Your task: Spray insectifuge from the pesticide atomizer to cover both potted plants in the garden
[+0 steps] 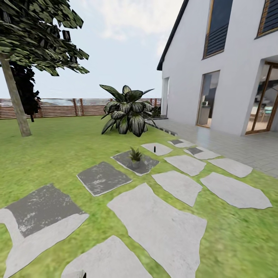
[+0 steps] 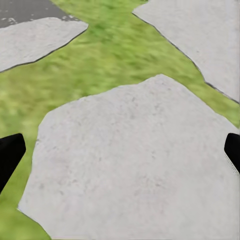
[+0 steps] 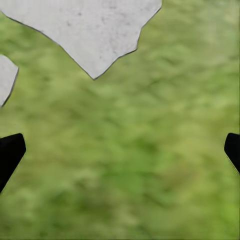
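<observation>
In the head view the garden lawn (image 1: 58, 154) stretches ahead with grey stone slabs. One small potted plant (image 1: 135, 155) with pointed green leaves stands on a dark slab (image 1: 148, 164) several slabs away. Just beyond it the pesticide atomizer (image 1: 155, 148), a tiny dark upright bottle, stands on a pale slab (image 1: 162, 150). Both are far from my arms. My left gripper (image 2: 120, 160) is open over a pale stone slab (image 2: 130, 160), its black fingertips (image 2: 10, 155) wide apart. My right gripper (image 3: 120, 157) is open above grass (image 3: 140, 160), with nothing between its fingers.
A large dark-leaved bush (image 1: 127, 110) grows behind the slabs. A tree (image 1: 17, 96) stands at the left before a brown slatted fence (image 1: 61, 108). A white house (image 1: 224, 65) with a tiled terrace (image 1: 239, 144) borders the right. Stepping slabs (image 1: 162, 227) lie close ahead.
</observation>
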Robot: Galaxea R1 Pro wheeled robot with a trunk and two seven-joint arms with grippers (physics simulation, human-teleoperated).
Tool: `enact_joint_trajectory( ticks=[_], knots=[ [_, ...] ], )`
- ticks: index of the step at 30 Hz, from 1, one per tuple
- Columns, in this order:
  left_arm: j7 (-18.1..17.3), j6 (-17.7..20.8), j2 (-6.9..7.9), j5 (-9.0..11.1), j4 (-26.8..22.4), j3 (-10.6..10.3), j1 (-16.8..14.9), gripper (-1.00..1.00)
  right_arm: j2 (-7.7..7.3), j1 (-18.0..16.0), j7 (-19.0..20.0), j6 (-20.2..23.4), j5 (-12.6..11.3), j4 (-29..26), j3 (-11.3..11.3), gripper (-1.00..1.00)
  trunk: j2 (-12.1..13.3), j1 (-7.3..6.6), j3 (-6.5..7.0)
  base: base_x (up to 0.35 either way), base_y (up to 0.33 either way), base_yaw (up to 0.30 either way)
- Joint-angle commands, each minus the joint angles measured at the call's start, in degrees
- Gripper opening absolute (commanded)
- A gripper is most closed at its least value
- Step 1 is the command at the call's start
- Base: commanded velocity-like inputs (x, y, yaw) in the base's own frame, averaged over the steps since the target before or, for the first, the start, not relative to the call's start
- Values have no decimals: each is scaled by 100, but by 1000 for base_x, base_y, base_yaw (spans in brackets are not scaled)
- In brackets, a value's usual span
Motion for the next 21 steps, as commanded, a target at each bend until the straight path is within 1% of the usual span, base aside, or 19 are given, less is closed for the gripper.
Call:
enact_joint_trajectory(
  ticks=[1,7,21],
  knots=[
    [4,-18,0,19,4,-3,-3,100,1,0,-2,34,-2,-15,-3,100,-2,3,-6,332,0,0],
    [4,-18,0,19,4,-3,-3,100,1,0,-2,36,-2,-14,-3,100,-2,3,-6,332,-30,0],
    [4,-18,0,18,3,-2,-3,100,1,0,-2,37,-2,-15,-3,100,-2,3,-6,332,-95,0]
  ],
)
